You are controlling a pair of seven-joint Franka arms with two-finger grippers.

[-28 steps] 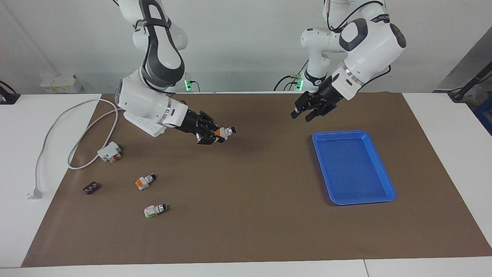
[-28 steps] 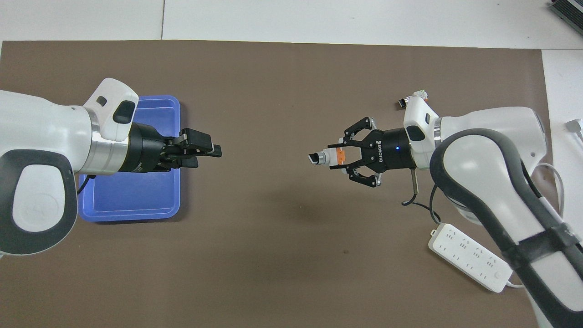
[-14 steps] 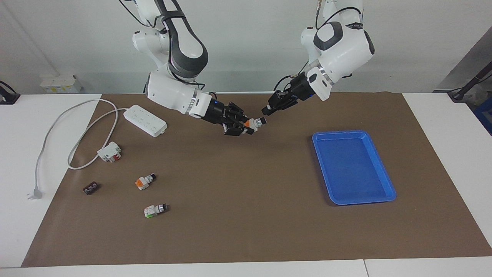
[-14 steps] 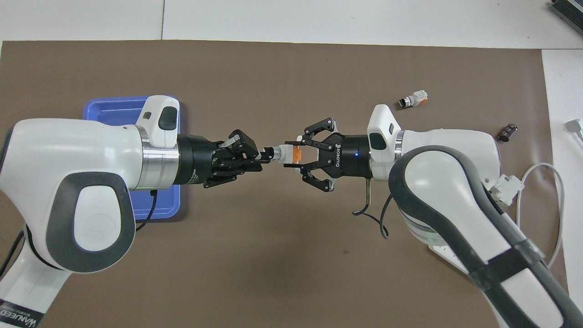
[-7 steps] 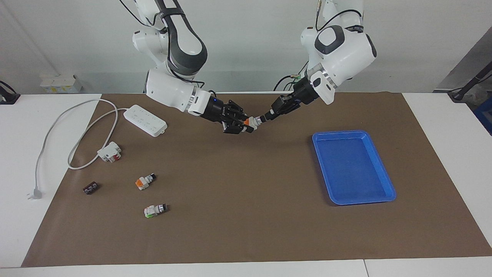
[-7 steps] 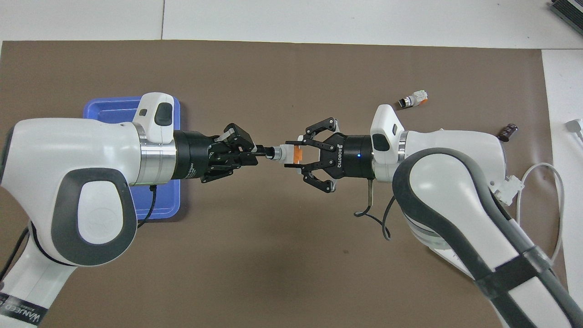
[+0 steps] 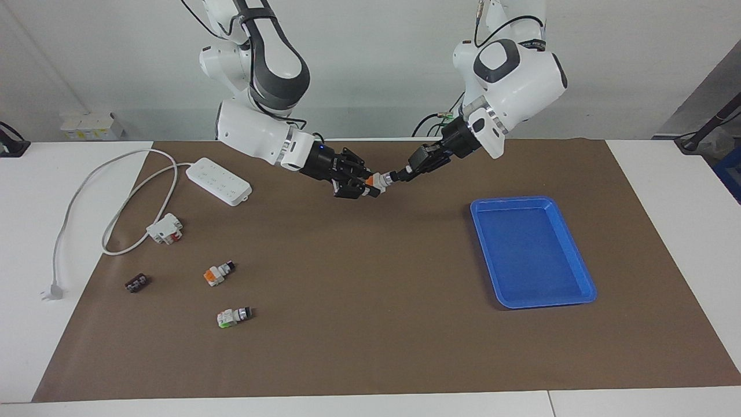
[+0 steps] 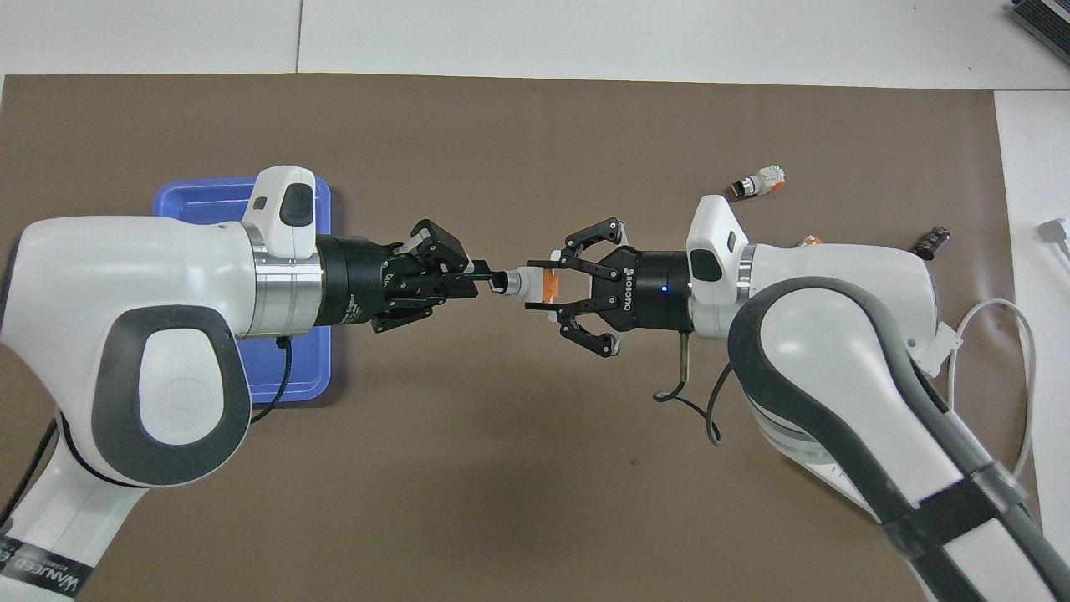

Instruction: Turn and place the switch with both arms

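Note:
The switch hangs in the air over the middle of the brown mat, lying level, with its white body and orange block toward the right arm. My right gripper is shut on that body. The silver collar and black knob tip point at the left arm. My left gripper meets the switch end-on, its fingertips closing on the knob tip. The two grippers face each other in one line.
A blue tray lies at the left arm's end. At the right arm's end lie two more small switches, a white block with red parts, a dark brown block, and a power strip with its cable.
Both arms swung in over the mat's middle. My left gripper closed the gap and reached the knob tip; the pair has since shifted slightly.

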